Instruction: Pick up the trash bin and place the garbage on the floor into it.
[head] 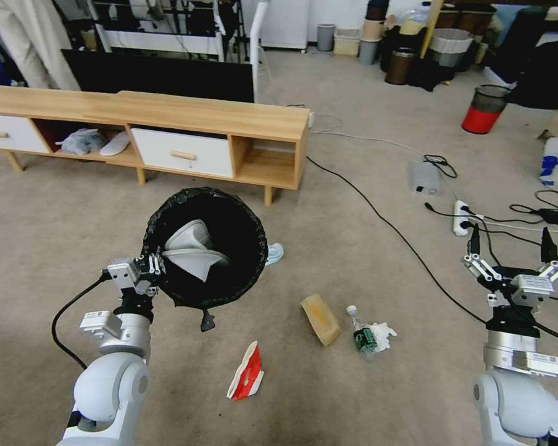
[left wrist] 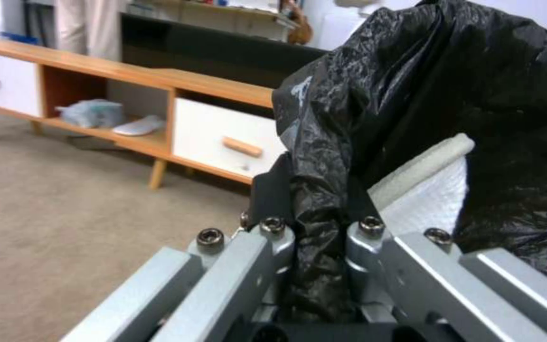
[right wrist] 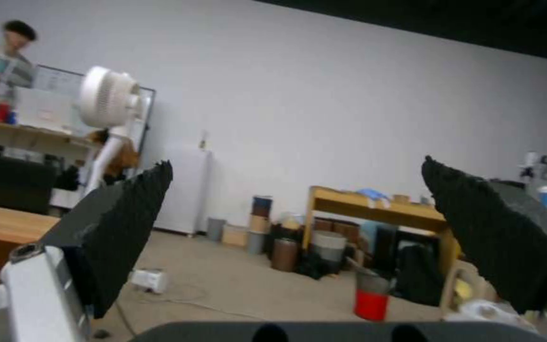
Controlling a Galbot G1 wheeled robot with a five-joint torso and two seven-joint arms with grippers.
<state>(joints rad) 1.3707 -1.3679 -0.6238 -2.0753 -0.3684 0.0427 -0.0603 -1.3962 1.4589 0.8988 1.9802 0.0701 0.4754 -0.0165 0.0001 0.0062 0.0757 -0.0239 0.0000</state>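
Looking from the head view, the left gripper (head: 150,270) is clenched on the rim of the small round white trash bin lined with crinkly black plastic bag (head: 229,235), holding it lifted above the flat beige-brown carpet floor (head: 56,248). The bin is tilted so its mouth faces the camera, and pale items lie inside it. On the floor, near the bin, lie a red-and-white snack bag (head: 246,371), a brown paper bag (head: 320,319), a clear bottle with green label (head: 361,333) touching a white tissue (head: 383,333), and a pale blue face mask (head: 274,253) just beside the bin's edge. The right gripper (head: 512,255) hovers well apart on the right side, its fingers spread and holding nothing.

In the left wrist view, the fingers (left wrist: 273,237) pinch a fold of the black liner and the rim between them.

In the right wrist view, the two black pads (right wrist: 121,223) stand wide apart, pointing toward the far wall.

I judge the step in hand is collecting the litter. To do it well, the bin's mouth should be kept upward so the contents do not fall out, and the right gripper should come down straight over one piece at a time.
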